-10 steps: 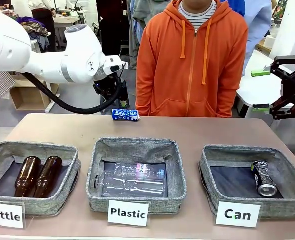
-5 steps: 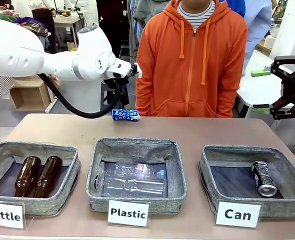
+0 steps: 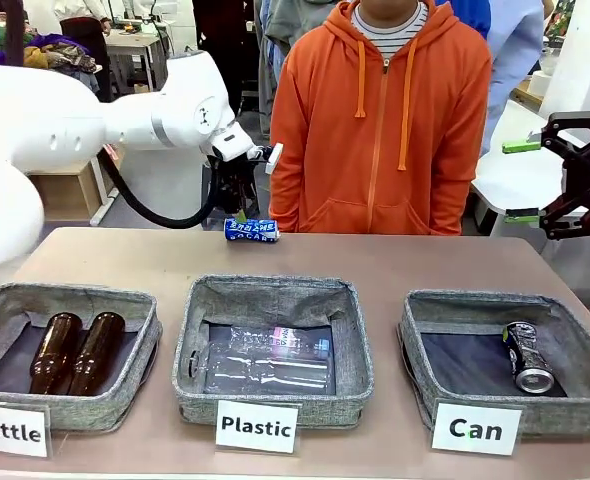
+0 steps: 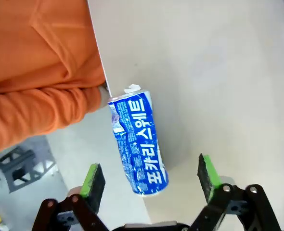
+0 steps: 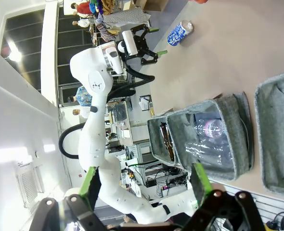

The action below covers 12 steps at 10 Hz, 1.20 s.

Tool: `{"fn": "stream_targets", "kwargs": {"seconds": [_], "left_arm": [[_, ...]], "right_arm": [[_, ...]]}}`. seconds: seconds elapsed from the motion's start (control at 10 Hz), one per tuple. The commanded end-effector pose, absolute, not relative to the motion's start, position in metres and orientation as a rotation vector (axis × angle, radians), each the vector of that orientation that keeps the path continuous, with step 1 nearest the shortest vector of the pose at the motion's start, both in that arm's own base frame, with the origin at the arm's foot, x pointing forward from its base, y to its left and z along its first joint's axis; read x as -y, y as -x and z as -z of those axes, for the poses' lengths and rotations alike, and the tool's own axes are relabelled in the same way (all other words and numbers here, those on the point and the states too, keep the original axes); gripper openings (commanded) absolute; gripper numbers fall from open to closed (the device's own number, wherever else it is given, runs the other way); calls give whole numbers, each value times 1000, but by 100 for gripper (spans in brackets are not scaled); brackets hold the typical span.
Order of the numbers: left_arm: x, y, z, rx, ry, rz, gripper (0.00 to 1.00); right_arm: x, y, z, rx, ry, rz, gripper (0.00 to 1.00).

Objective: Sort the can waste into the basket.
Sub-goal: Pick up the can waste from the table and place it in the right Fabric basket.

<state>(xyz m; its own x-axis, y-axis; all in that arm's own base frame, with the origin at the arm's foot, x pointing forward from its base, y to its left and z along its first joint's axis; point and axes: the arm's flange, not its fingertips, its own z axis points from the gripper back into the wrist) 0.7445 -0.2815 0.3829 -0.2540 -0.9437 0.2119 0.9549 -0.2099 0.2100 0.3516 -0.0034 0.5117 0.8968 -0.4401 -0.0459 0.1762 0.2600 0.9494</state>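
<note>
The left gripper (image 4: 151,180) hangs directly above the blue can (image 4: 138,144), jaws spread wide, one green pad (image 4: 93,179) on each side of the can and neither touching it. The blue can (image 3: 251,230) lies on its side at the far edge of the table (image 3: 395,265), just in front of the person in the orange hoodie (image 3: 380,115); part of its length juts past that edge. The right gripper (image 3: 521,180) is held off the table's right end, well apart from the blue can, with its jaws open and nothing between them. Nearer the camera than the blue can stand three grey fabric baskets in a row. The basket (image 3: 505,365) with the "Can" card (image 3: 476,428) is the right-hand one and holds the dark can (image 3: 527,357), lying on its side. The middle basket (image 3: 273,345), labelled "Plastic", holds clear plastic bottles (image 3: 265,360); the left basket (image 3: 65,350), labelled "Bottle", holds two brown glass bottles (image 3: 75,352).
</note>
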Motion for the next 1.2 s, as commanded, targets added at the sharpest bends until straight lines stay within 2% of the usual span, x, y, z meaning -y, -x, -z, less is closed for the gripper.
{"fn": "stream_targets", "kwargs": {"seconds": [0.0,0.5,0.8,0.9,1.0,1.1], "left_arm": [[296,-783,-373,304,6,1784,100],[317,-815,-322,214,-44,1651,100],[323,-819,-316,174,-57,1643,100],[323,-819,-316,177,-64,1645,63],[323,-818,-316,172,-60,1643,40],[322,-817,-316,179,-58,1641,3]], "right_arm": [[1,-352,-514,237,-1267,432,100],[1,-352,-514,237,-1267,432,100],[1,-352,-514,237,-1267,432,100],[1,-352,-514,237,-1267,432,100],[1,-352,-514,237,-1267,432,100],[1,-352,-514,237,-1267,432,100]]}}
